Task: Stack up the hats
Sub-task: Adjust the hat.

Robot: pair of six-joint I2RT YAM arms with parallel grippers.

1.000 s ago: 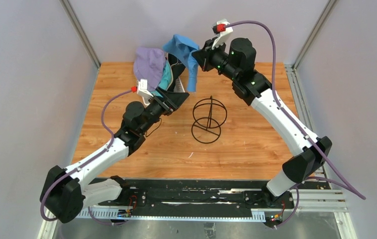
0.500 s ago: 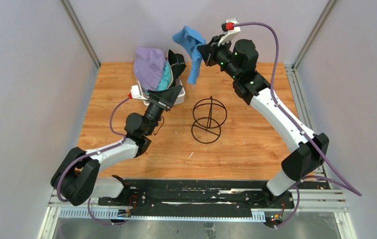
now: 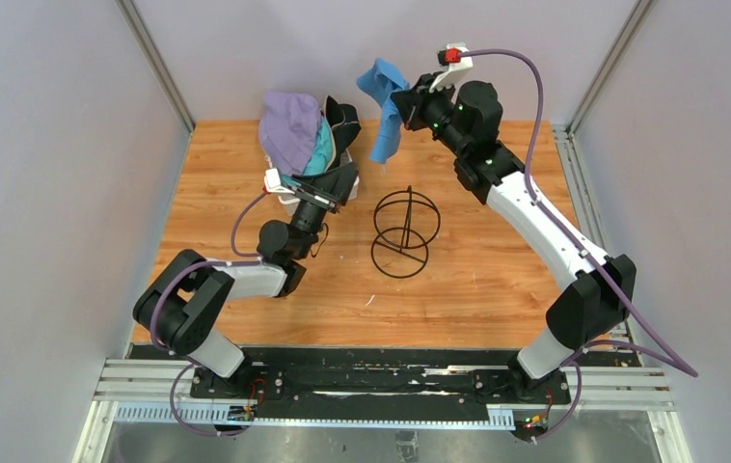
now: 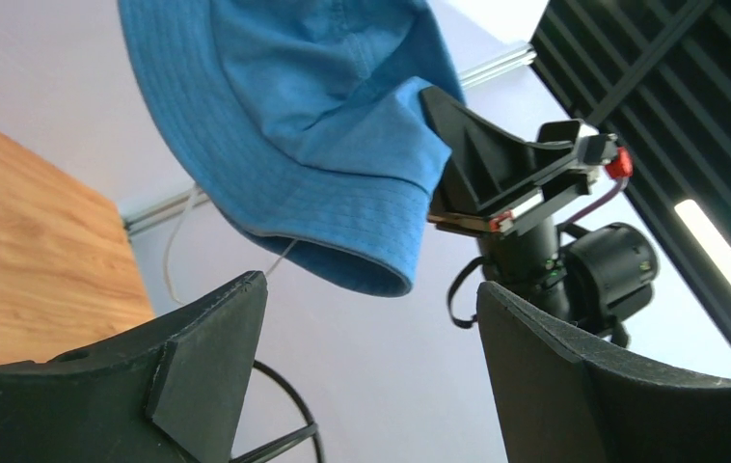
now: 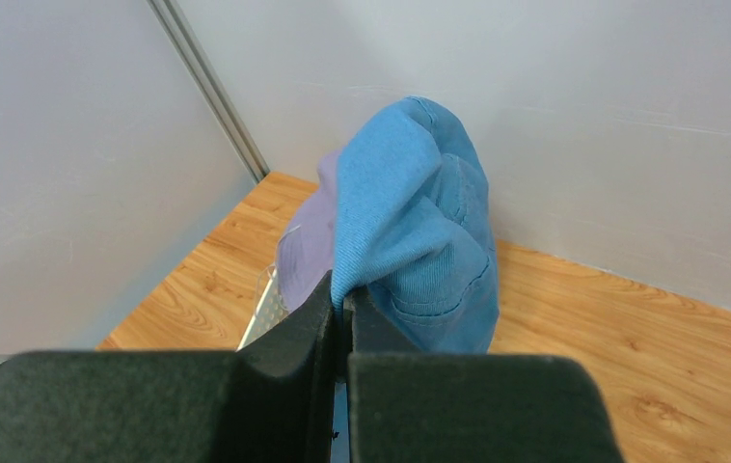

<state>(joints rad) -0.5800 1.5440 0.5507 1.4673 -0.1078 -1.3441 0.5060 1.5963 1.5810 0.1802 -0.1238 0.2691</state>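
Blue hat (image 3: 379,89) raised higher, R fingers (image 5: 284,371) pinching it; L fingers (image 4: 209,349) spread, empty.

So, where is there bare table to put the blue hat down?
The wooden table is bare between the black wire-frame stand and the right arm, and on the stand's near side. Crowded: the back left, with the heap of fabric hats and the left arm.

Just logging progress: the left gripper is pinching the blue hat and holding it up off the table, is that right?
No, the right gripper is pinching the blue hat and holding it up off the table; the right wrist view shows it.
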